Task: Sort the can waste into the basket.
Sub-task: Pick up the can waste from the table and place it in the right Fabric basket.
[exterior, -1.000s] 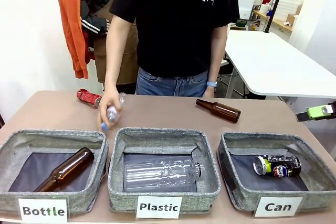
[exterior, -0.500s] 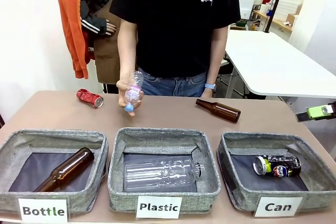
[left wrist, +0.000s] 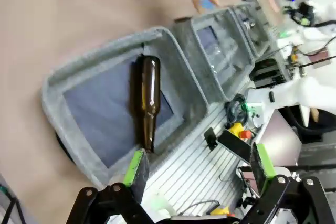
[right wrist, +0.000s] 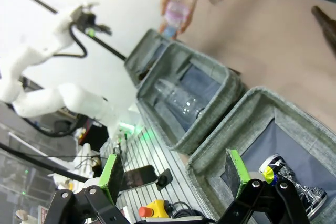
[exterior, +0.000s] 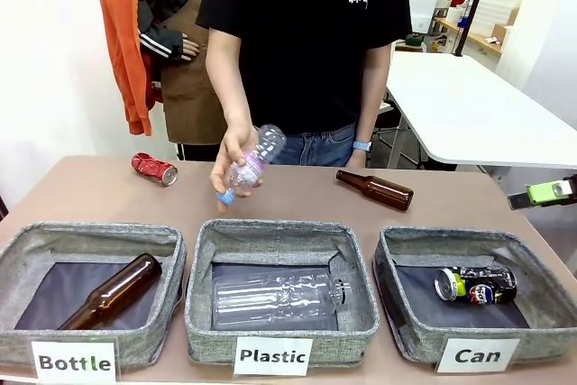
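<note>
Front view, near first: left gripper (left wrist: 199, 162) and right gripper (right wrist: 173, 169) both gape wide, empty. Next, the black can (exterior: 475, 284) lies inside the Can basket (exterior: 397, 308). Farthest, the crushed red can (exterior: 153, 168) sits far-left on the table (exterior: 90, 196); light, dented, probably slick, so I'd pinch across its flattened middle.

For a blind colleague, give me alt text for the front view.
A person's hand holds a plastic bottle over the table, behind grey bins labelled Bottle, Plastic and Can. The Can bin holds a black can; a crushed red can and a brown bottle lie on the table.
</note>
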